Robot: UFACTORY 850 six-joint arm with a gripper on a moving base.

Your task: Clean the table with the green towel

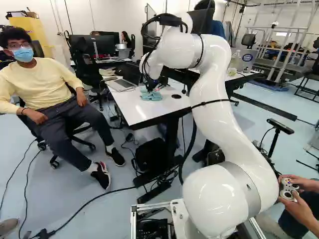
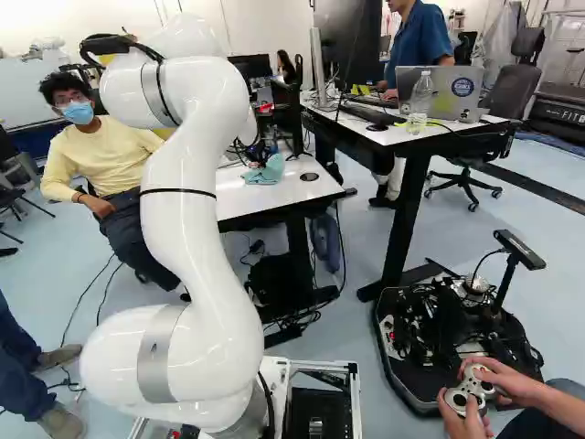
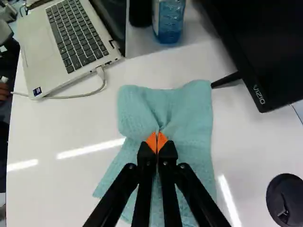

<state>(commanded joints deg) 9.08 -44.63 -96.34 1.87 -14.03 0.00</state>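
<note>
Gripper (image 1: 151, 85): fingertips nearly together, pinching a fold of green towel (image 3: 189, 111)
Hidden: towel portion beneath fingers
Monitor (image 3: 265, 42): cut off, wrist view

Jaws pinch the green towel (image 3: 191, 118); a laptop (image 3: 40, 54) sits beyond.

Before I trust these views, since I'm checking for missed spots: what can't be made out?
- Tabletop under the green towel: covered, wrist view.
- Towel's end beneath the gripper: behind its fingers, cut by the edge, wrist view.
- Bottle top: cut off by wrist view's edge.
- Laptop screen content: too small, left base view.
</note>
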